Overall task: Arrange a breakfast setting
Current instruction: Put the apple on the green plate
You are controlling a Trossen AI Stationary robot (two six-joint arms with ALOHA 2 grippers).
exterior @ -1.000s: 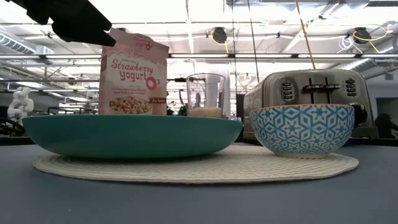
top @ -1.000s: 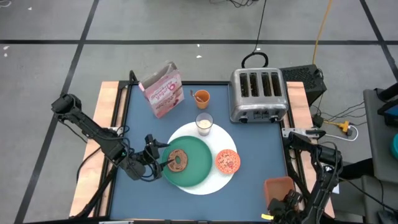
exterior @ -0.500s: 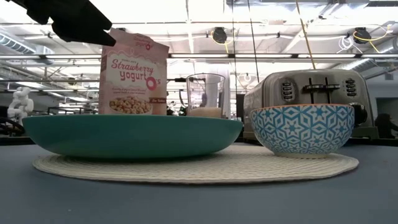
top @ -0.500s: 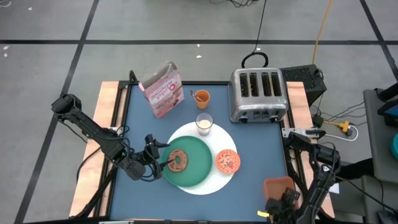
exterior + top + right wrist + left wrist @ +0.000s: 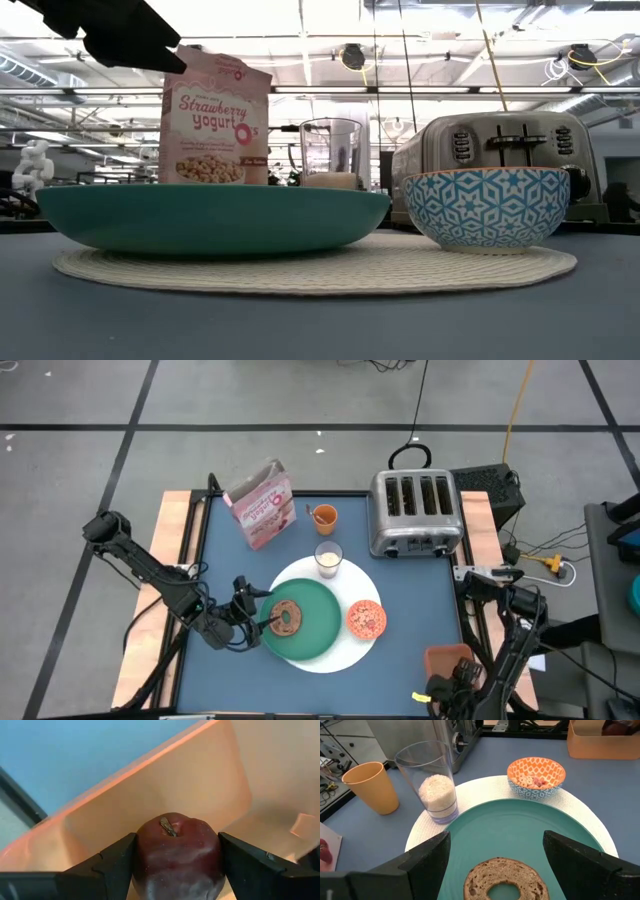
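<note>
The green plate [image 5: 315, 630] lies on the white round mat [image 5: 340, 652] and carries the bagel [image 5: 288, 618]. The orange patterned bowl [image 5: 366, 619] and the milk glass [image 5: 328, 558] stand on the mat. The orange cup [image 5: 323, 516] and the pink cereal box [image 5: 262, 508] stand farther back. My left gripper [image 5: 495, 855] is open, with a finger on either side of the bagel [image 5: 506, 880], at the plate's left rim [image 5: 248, 620]. My right gripper [image 5: 176, 837] is in the orange bin [image 5: 448, 656], shut on the dark red fruit [image 5: 177, 860]. I cannot make out the spoon. My right gripper pinches the dark red fruit between its two fingers, one on each of two opposite sides [image 5: 140, 862]. The stem [image 5: 167, 826] faces the wrist camera. The fruit is inside the orange bin [image 5: 150, 795]. Whether it rests on the bin's floor cannot be told.
The silver toaster [image 5: 415, 512] stands at the back right, behind the glass. The orange bin sits at the near right corner. Bare blue tabletop [image 5: 225, 570] lies between the cereal box and my left arm.
My right arm has risen a little at the orange bin.
</note>
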